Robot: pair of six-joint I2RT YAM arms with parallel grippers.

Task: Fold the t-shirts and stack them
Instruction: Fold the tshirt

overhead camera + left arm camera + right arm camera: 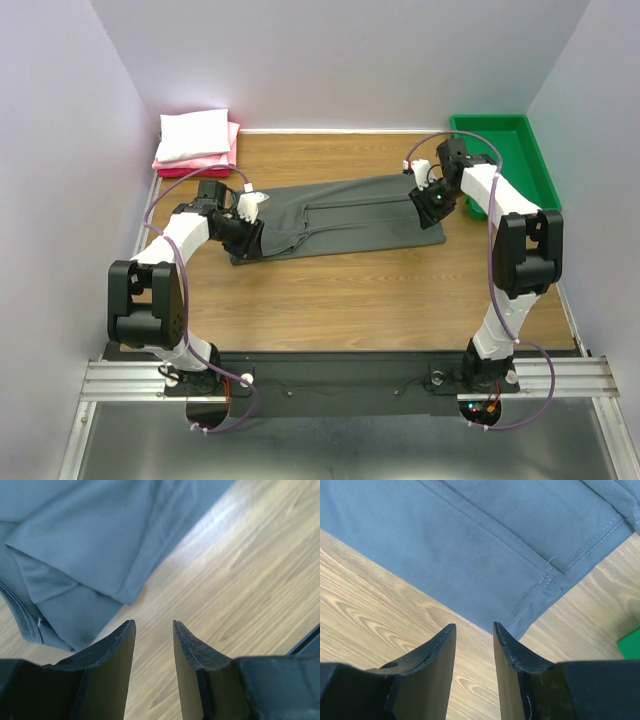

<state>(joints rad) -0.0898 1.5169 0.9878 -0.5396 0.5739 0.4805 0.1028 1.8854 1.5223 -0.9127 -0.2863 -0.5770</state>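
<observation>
Now | left claw (153, 624), right claw (473, 626) half-parted, empty | grey t-shirt (340, 215) edge just ahead

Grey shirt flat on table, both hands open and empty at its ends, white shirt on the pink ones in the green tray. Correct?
Not in the tray. Top external view: white shirt on the pink ones sits on the table, far left corner; green tray is far right. Rest holds: grey shirt flat, left hand and right hand open, empty, at its ends.

The gripper (473, 627) hangs over the table (370, 590), jaws apart, gripping nothing; the shirt (485, 545) lies flat just beyond. A tray (631, 647) corner shows at right.
</observation>
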